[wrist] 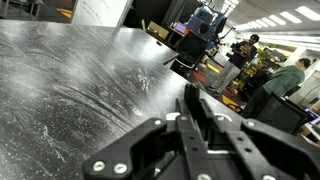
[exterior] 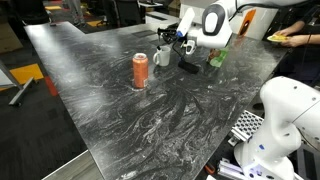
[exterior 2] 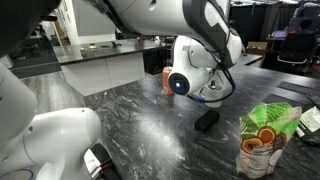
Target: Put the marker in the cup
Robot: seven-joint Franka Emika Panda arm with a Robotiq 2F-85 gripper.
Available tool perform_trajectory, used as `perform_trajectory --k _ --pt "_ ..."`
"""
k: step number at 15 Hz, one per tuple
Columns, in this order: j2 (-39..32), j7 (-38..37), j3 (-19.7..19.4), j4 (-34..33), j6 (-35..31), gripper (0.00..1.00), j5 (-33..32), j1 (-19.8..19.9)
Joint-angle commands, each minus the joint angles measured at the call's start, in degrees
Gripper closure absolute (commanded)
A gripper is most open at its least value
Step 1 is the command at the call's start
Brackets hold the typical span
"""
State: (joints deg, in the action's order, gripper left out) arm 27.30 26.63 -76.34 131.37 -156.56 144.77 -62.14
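Claw (exterior: 181, 42) hangs near one cup (exterior: 163, 58), one orange can (exterior: 140, 70), one green snack bag (exterior: 215, 59).

in an exterior view | table (exterior: 150, 125) bears can (exterior: 140, 70) | cup (exterior: 163, 57) at can's 2 o'clock | block (exterior: 188, 66) at cup's 4 o'clock | snack bag (exterior: 215, 59) at block's 3 o'clock

You are looking at the cup (exterior: 163, 58) in an exterior view: a small white mug, standing upright on the dark marbled table (exterior: 120, 110), near the orange can (exterior: 140, 70) but not touching it. Its opening is facing up, and its inside is too small to make out. The marker (wrist: 189, 98) is showing in the wrist view as a slim dark stick, poking out from between the fingers of the gripper (wrist: 192, 118), which are closed around it.
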Motion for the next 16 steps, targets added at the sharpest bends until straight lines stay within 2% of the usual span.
perform_trajectory --k 1,3,4,6,7,8,10,13,14,15,16 --pt "-12.89 -14.62 6.61 0.63 3.79 0.97 -0.58 7.37" --pt "-17.54 -21.47 12.43 0.49 4.02 0.97 -1.51 13.47" --pt "-19.67 -23.97 16.57 0.37 4.08 0.97 -1.53 17.74" --pt "-21.1 -25.81 24.5 -0.4 2.3 0.97 -0.92 25.4" --pt "-18.05 -21.01 18.12 -1.41 -0.78 0.97 1.4 18.16" --pt "-19.23 -21.56 19.87 -1.73 -1.04 0.97 1.83 19.94" --pt "-19.76 -21.32 19.76 -2.12 -1.04 0.97 2.89 19.82" --pt "-20.53 -16.68 19.59 -2.66 1.69 0.97 5.0 20.59" --pt "-14.68 -8.08 22.79 1.14 0.37 0.97 9.1 23.09" --pt "-14.52 -11.16 23.05 0.75 0.95 0.97 4.45 25.07" --pt "-13.09 -8.75 24.19 1.33 0.41 0.97 5.08 25.72"
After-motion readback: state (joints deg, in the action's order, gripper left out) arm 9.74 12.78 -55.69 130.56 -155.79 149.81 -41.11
